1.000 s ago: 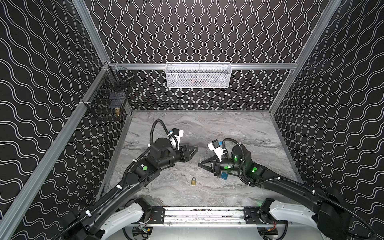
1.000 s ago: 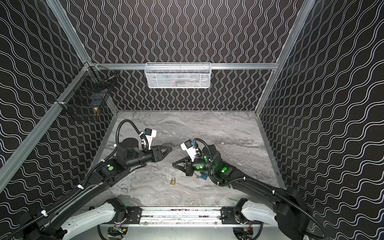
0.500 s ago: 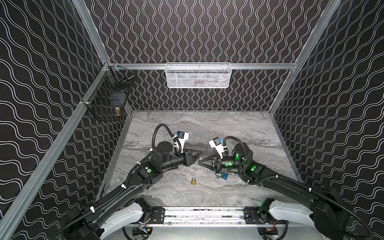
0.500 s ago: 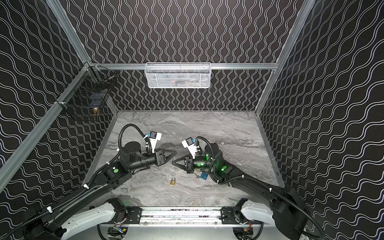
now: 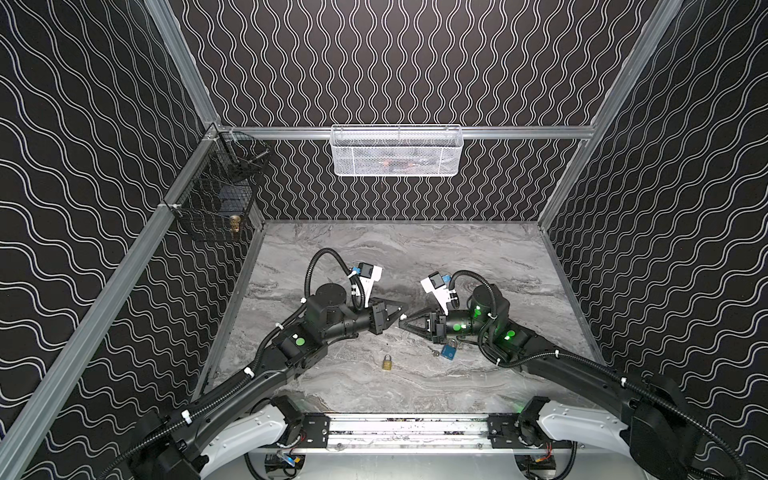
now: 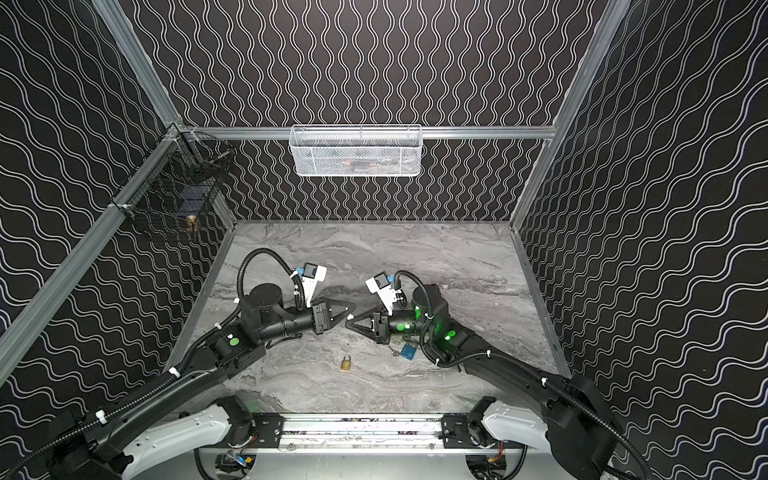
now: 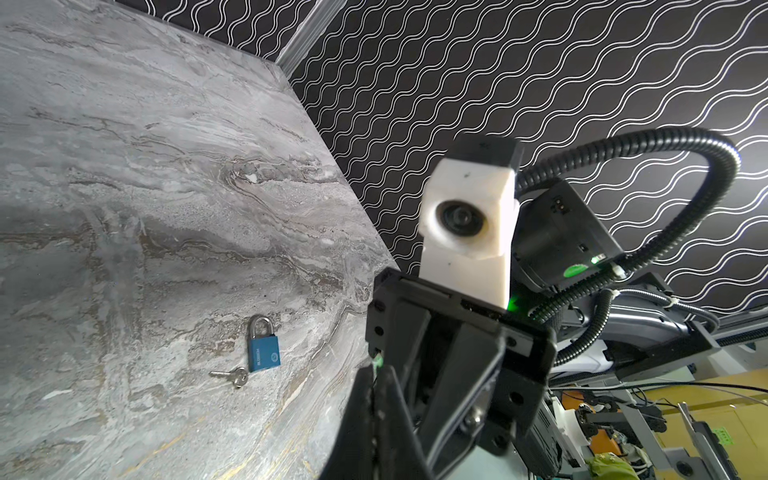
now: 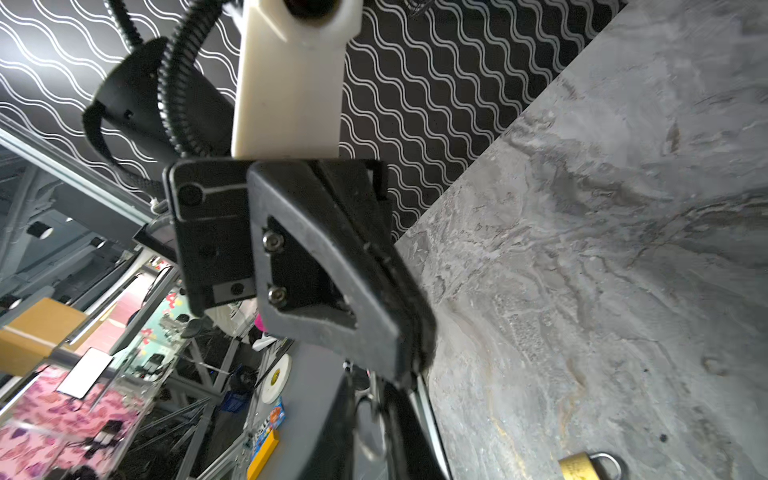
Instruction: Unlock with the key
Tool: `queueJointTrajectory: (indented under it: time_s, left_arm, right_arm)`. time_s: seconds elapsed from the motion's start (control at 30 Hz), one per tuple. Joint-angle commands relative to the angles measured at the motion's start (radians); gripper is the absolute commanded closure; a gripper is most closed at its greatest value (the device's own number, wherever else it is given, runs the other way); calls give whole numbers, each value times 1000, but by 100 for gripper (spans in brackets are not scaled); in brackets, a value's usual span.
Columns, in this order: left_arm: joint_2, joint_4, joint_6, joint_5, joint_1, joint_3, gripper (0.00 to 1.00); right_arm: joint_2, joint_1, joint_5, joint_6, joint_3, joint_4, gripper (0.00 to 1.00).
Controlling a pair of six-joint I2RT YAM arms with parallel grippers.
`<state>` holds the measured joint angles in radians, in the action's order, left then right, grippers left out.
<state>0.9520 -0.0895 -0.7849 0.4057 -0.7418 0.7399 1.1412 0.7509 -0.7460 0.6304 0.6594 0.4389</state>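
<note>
The key (image 7: 231,375) is laid flat on the table (image 5: 415,257), blade pointed toward 10 o'clock in both top views, head beside the blue padlock (image 5: 449,353), at 5 o'clock of the right gripper (image 5: 402,326). The left gripper (image 5: 402,308) is closed tight, tip to tip with it; anything pinched is hidden, and the right jaws' gap cannot be judged.

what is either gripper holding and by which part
Cannot tell: left gripper is shut tip to tip with right gripper, maybe on something tiny. The key, blue padlock and brass padlock lie loose.
</note>
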Motion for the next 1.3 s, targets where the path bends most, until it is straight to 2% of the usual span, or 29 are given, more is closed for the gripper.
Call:
queueJointTrajectory:
  time_s: [0.0,0.13,0.47,0.57,0.7,1.07,1.27]
  left_arm:
    - [-3,33,44,-43,-1,17,100]
    - [5,16,42,-55,-1,22,100]
    - [22,-27,42,-48,-1,22,100]
    - [13,-32,44,-58,-1,17,100]
    - [11,-17,49,-70,-1,23,100]
    - [24,-41,48,-65,-1,23,100]
    - [15,-38,46,-74,-1,27,100]
  right_arm:
    - [-23,-3,0,-36,20,-32,70]
    - [-54,-9,20,-46,20,-73,59]
    - [-20,-25,-15,49,35,-18,65]
    - [-12,-28,10,15,66,-99,66]
    - [-50,-31,85,-45,83,-197,61]
    - [-42,-30,70,-68,122,-227,63]
    - [-73,-30,160,-134,148,-346,61]
